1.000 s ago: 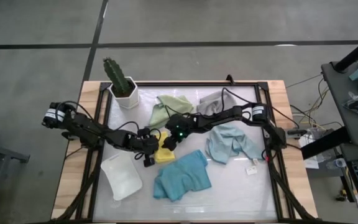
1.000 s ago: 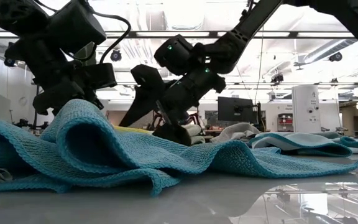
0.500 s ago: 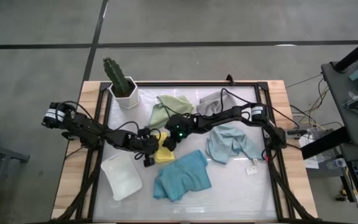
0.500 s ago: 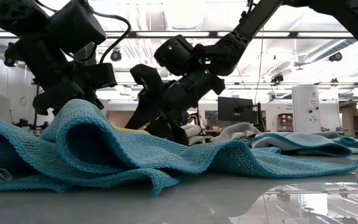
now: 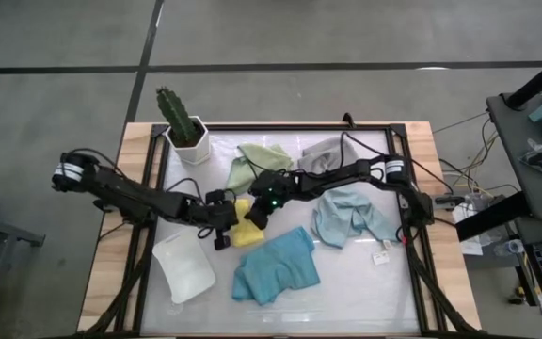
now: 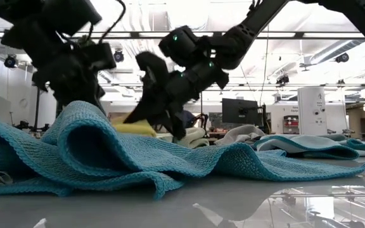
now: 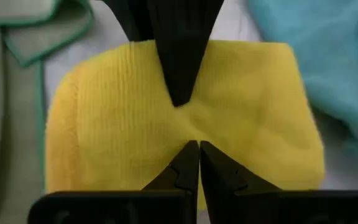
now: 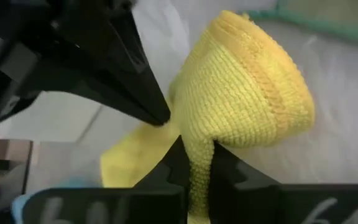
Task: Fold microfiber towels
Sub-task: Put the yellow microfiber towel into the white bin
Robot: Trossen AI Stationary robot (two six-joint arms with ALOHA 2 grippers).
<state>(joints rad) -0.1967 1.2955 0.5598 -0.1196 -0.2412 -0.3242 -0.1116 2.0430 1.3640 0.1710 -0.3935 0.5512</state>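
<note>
Both arms have shifted a little: the right gripper (image 6: pixel 160 117), wide apart a second ago, has now pinched down on the small yellow microfiber towel (image 5: pixel 245 226) and lifted its edge, while the left arm's shoulder end has swung further out past the table's left side. From its wrist, a fold of the yellow cloth bulges up out of the closed right fingers (image 8: pixel 227 171). The left gripper (image 7: pixel 199 163) has its fingers pressed together, tips rising above the middle of the same towel, close to the right one. That towel lies in the centre of the white table (image 5: pixel 365 282). Just beside it towards the near edge sits the crumpled teal towel (image 5: pixel 277 266); the pale blue towel (image 5: pixel 348 216) is to the right, the sage green towel (image 5: pixel 252 162) and grey towel (image 5: pixel 323 153) further back. A white rectangular tray (image 5: pixel 184 266) lies at the left.
</note>
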